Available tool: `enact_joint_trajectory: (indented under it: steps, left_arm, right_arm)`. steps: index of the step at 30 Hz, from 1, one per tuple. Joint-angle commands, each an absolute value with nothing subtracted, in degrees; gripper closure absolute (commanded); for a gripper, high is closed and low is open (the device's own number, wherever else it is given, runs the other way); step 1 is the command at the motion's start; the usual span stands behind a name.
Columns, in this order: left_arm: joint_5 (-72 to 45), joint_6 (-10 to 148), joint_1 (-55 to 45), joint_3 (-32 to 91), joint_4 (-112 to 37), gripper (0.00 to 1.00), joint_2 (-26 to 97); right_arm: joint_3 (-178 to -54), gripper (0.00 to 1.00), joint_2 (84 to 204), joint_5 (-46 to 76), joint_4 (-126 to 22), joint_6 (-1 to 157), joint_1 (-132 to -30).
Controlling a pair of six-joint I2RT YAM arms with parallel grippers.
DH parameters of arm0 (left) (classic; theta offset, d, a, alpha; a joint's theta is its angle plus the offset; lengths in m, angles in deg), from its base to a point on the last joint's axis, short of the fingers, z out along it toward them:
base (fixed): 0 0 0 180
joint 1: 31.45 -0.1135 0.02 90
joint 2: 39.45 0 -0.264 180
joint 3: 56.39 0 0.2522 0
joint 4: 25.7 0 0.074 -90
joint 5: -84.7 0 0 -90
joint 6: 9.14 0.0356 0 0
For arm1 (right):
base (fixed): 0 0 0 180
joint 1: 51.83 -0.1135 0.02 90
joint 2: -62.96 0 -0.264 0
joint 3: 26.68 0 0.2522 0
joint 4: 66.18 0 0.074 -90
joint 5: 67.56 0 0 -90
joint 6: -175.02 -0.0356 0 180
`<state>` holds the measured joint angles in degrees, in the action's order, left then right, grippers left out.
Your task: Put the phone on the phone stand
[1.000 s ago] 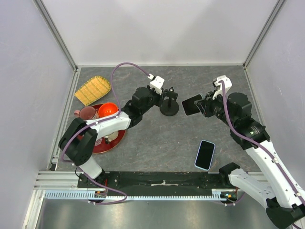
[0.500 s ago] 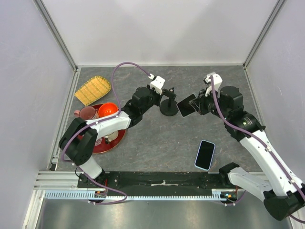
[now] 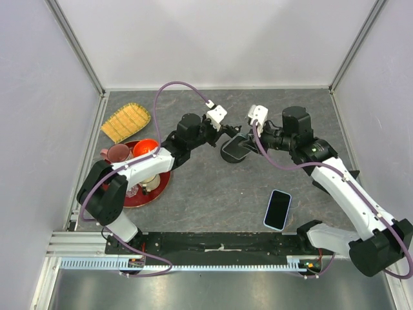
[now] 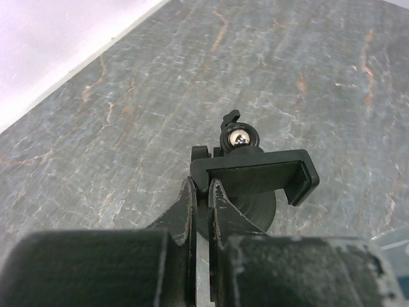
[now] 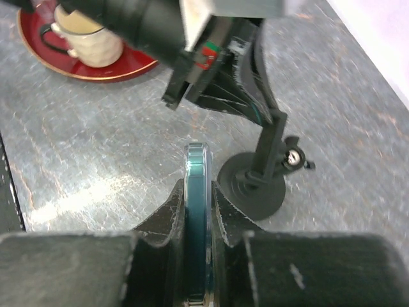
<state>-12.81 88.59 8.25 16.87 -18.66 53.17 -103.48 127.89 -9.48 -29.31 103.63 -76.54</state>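
Phone (image 5: 197,167) sits edge-on, clamped tight in my right gripper (image 5: 197,195) just beside the phone stand (image 4: 259,174), whose black cradle corner my left gripper (image 4: 203,195) pinches shut.

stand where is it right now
Top view: the stand is mid-table near the back, clamped by the left gripper, with the phone in the right gripper beside it.

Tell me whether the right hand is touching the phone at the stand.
Touching. The right wrist view shows the phone edge-on, clamped between both fingers of the right hand, with no gap on either side.
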Motion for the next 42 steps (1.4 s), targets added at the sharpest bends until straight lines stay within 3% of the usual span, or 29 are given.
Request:
enact_joint_trajectory:
  steps: [1,10,18,26,35,42]
  left_arm:
    - [-25.9,92.6,6.7,18.5,-23.7,0.98,51.3]
    - [-41.3,99.3,4.9,19.1,-30.4,0.98,50.0]
    - [-42.5,101.7,4.9,21.1,-34.7,0.98,50.6]
    - [-43.6,101.6,4.9,21.6,-35.5,0.98,50.2]
    - [-34.0,97.3,4.8,20.1,-31.5,0.98,49.4]
    - [-16.1,89.0,4.8,16.4,-23.7,0.98,47.7]
  right_arm:
    - [-107.1,1.00,130.8,-23.6,-33.6,117.9,-76.6]
    - [-114.0,1.00,138.4,-29.9,-27.6,128.7,-77.1]
    - [-123.6,1.00,146.0,-24.9,-15.6,136.5,-78.1]
    - [-126.0,1.00,147.9,-16.8,-13.8,138.0,-82.9]
    - [-124.3,1.00,147.2,-2.2,-10.3,127.8,-83.1]
    - [-121.1,1.00,146.8,2.9,-13.0,111.3,-82.9]
